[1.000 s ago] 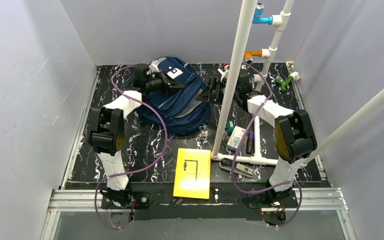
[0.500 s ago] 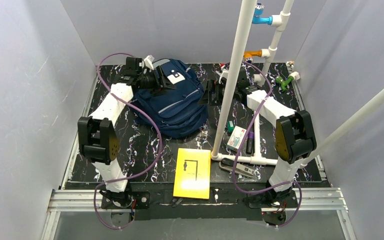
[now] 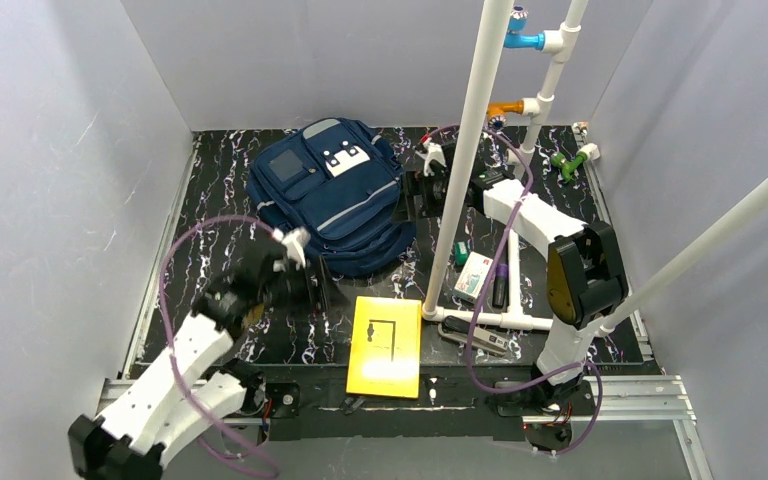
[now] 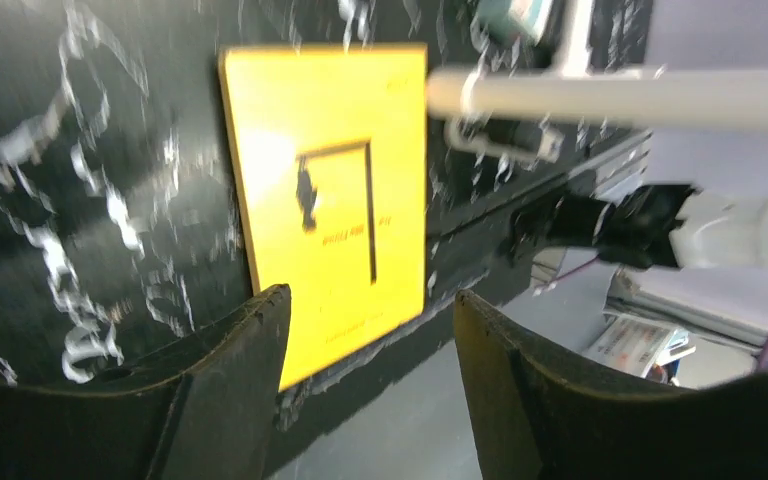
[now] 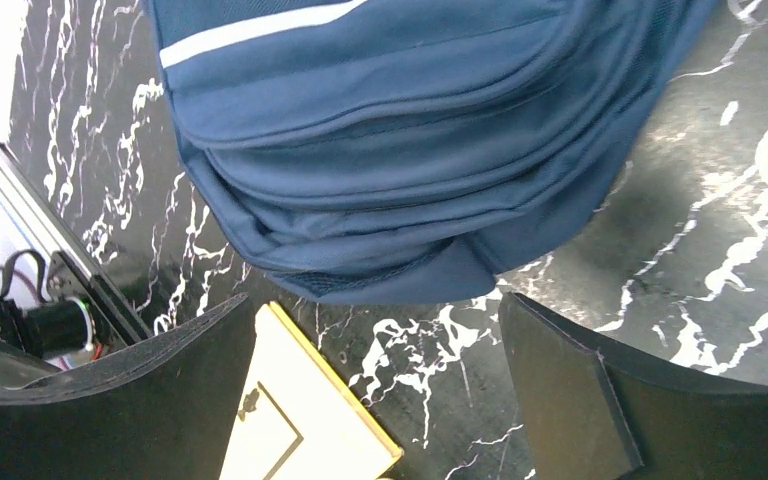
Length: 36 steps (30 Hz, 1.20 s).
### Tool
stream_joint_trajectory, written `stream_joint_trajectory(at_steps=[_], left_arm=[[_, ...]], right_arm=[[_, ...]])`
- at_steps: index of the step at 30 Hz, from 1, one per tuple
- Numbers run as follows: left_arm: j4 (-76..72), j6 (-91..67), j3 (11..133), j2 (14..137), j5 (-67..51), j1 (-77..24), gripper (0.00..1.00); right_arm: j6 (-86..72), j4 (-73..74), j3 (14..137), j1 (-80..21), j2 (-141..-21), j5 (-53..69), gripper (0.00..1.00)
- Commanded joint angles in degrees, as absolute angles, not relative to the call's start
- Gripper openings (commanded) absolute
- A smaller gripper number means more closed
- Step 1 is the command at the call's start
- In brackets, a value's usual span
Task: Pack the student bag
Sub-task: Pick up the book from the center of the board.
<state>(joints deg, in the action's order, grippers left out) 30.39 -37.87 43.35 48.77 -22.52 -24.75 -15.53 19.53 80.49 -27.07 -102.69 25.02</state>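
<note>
Yellow book [image 4: 330, 190] ahead of wide-open, empty left gripper [image 4: 370, 300]: approach low, straddle one edge squarely; right gripper [image 5: 375, 300] likewise wide.

Bright, even light; one view blurred.
Glare whitens the yellow book [image 3: 385, 345] low in the right wrist view; left wrist view smeared; student bag [image 5: 410, 150] crisp in the right wrist view.

one student bag [image 3: 340, 200] on one table [image 3: 220, 180]. one yellow book [image 3: 385, 345]. one small white box [image 3: 473, 274], one dark pen-like stick [image 3: 500, 285] and one flat dark gadget [image 3: 478, 340]. two arms, so two pincers: left pincer [image 4: 370, 298] and right pincer [image 5: 375, 300]. three coloured pipe fittings: blue fitting [image 3: 527, 40], orange fitting [image 3: 507, 105], green fitting [image 3: 567, 160]. two purple cables [image 3: 175, 270].
</note>
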Motion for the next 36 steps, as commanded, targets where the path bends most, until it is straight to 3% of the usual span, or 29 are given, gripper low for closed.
stream_joint_trajectory(at_steps=[1,4,9,18,25,29,36], left_arm=[[35.7,-56.8,34.7,35.4,-13.0,-36.6,0.58],[37.1,-62.3,31.4,33.5,-10.5,-42.3,0.56],[25.9,-58.5,31.7,49.2,-7.6,-50.6,0.57],[15.8,-55.1,32.8,68.4,-2.7,-50.8,0.47],[17.4,-57.4,32.6,75.1,1.6,-49.6,0.47],[16.4,-58.2,30.4,74.9,2.3,-48.5,0.47],[11.2,-59.2,27.7,76.0,0.0,-48.1,0.46]], right_arm=[[-12.0,20.9,81.4,-29.2,-103.0,25.2,0.98],[-11.5,20.3,79.9,-30.4,-102.2,26.4,0.98],[-11.5,20.0,78.0,-31.3,-101.5,26.7,0.97],[-8.8,24.5,76.3,-31.3,-98.2,21.4,0.97],[-19.7,35.0,75.6,-30.0,-95.2,-11.3,0.97],[-20.5,39.8,72.8,-28.7,-87.9,-15.4,0.98],[-23.0,50.5,66.1,-26.5,-74.2,-11.4,0.98]])
